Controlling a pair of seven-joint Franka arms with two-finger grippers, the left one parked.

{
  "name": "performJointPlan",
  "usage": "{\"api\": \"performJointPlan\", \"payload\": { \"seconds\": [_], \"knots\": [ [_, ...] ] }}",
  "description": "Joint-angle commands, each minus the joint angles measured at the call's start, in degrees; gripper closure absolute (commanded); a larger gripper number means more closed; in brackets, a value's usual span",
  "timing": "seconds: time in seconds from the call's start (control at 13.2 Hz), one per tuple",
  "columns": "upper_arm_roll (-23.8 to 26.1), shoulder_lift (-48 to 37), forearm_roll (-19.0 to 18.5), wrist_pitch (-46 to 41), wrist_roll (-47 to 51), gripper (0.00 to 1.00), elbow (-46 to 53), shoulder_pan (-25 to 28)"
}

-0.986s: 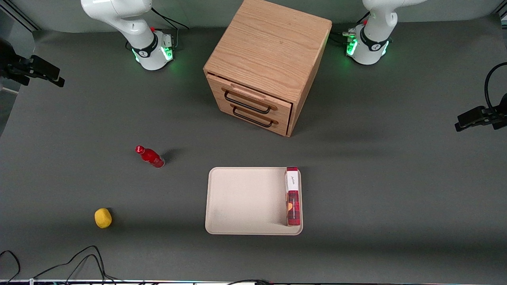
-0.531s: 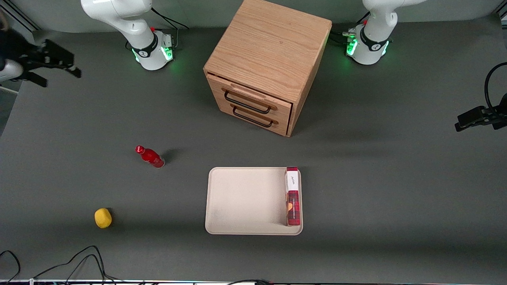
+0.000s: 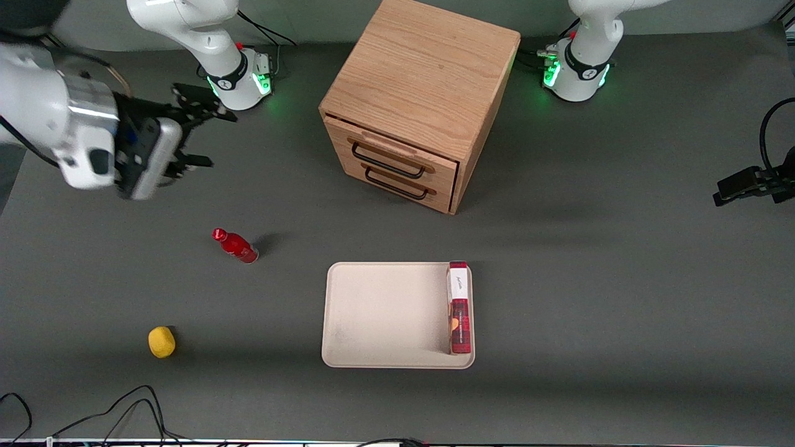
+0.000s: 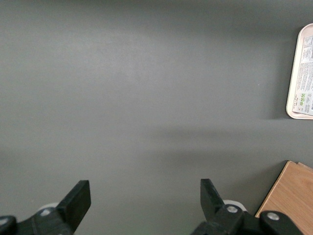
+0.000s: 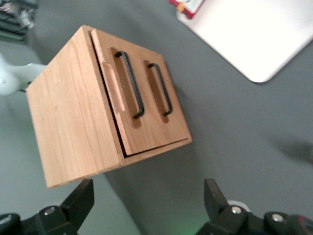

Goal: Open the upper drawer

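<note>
The upper drawer [image 3: 390, 151] sits shut, top of two in the oak cabinet [image 3: 422, 74] that stands mid-bench near the edge where the arms are mounted, its black handle [image 3: 388, 160] turned toward the working arm's end, presumably for an easy reach. The hand [image 3: 197, 130] hovers well apart from it, fingers spread, wrist tilted and aimed at the drawer fronts.
</note>
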Motion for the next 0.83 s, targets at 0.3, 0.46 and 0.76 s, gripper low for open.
{"api": "performJointPlan", "payload": {
  "seconds": [0.3, 0.46, 0.76],
  "knots": [
    [13.2, 13.3, -3.9, 8.5, 3.1, 0.00, 2.7, 2.4],
    [16.6, 16.2, -7.6, 11.6, 7.7, 0.00, 2.7, 2.8],
    [17.7, 20.2, -9.5, 17.3, 11.2, 0.00, 2.3, 5.3]
  ]
}}
